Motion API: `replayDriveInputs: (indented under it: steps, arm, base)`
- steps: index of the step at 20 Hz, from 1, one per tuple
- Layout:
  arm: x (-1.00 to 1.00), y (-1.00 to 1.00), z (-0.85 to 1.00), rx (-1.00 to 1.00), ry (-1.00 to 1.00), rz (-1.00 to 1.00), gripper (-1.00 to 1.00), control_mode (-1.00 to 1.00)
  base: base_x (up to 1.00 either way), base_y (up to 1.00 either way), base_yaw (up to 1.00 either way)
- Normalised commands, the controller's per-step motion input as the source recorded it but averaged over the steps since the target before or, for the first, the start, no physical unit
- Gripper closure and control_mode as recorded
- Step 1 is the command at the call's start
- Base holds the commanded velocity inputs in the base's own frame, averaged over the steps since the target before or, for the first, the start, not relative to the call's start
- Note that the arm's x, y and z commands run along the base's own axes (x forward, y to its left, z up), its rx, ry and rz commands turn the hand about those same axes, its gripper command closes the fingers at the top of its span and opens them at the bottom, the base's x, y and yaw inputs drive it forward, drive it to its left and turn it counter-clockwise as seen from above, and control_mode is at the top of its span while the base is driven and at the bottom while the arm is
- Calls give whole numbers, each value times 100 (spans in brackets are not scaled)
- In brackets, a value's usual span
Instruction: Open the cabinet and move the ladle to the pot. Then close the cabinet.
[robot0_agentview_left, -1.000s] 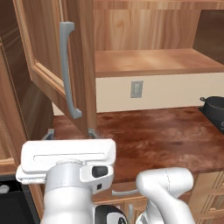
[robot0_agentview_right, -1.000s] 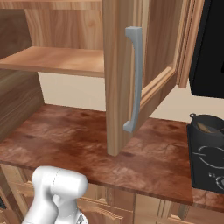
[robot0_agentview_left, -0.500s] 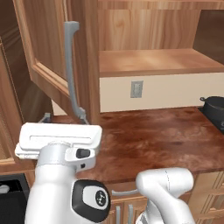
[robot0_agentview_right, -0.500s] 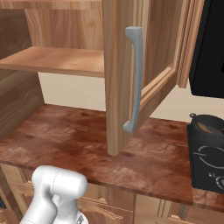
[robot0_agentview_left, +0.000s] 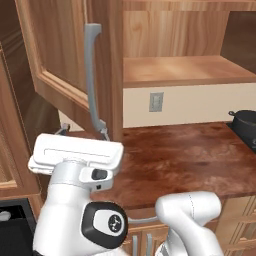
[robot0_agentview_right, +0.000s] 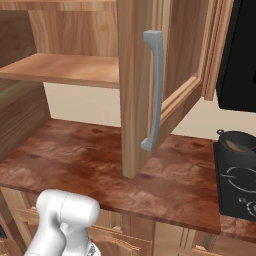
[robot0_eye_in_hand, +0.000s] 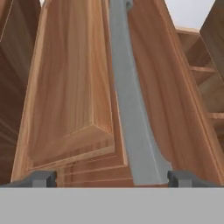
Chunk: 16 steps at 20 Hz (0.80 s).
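The cabinet (robot0_agentview_left: 175, 65) stood open above the table (robot0_agentview_left: 185, 155). Its left door (robot0_agentview_left: 60, 60) was swung out toward the robot, and the grey bar handle (robot0_agentview_left: 91, 75) ran upright along the door's free edge, long axis vertical. In the right base view the right door (robot0_agentview_right: 137, 85) was also swung out, edge-on, its handle (robot0_agentview_right: 154, 90) likewise vertical. The shelf (robot0_agentview_left: 185, 70) inside lay bare and level, with free room above it.

The tool (robot0_eye_in_hand: 111, 178) sat just under the lower end of the left door's handle (robot0_eye_in_hand: 131, 109). In the hand view its two fingertips (robot0_eye_in_hand: 41, 178) stood wide apart, the handle's foot between them nearer the right tip; whether either tip touched it could not be told. The tool held nothing that could be seen.

The pot (robot0_agentview_right: 240, 145) rested on the dark stove (robot0_agentview_right: 237, 185) at the right end of the table, well apart from the doors. A slim brown shape lay inside the pot, too small to name. Open table stretched between the right door's lower corner and the stove
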Motion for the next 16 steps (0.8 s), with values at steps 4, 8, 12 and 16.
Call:
replayDriveInputs:
  steps: [4,8,12,16]
  arm:
    - [48,-64,6,0,0,-5,-100,-100]
    - [54,-72,6,0,0,-3,-100,-100]
    - [61,-81,7,0,0,-1,-100,-100]
    - [73,-79,6,2,1,0,-100,-100]
  base:
    - [0,0,0]
    - [0,0,0]
    - [0,0,0]
    - [0,0,0]
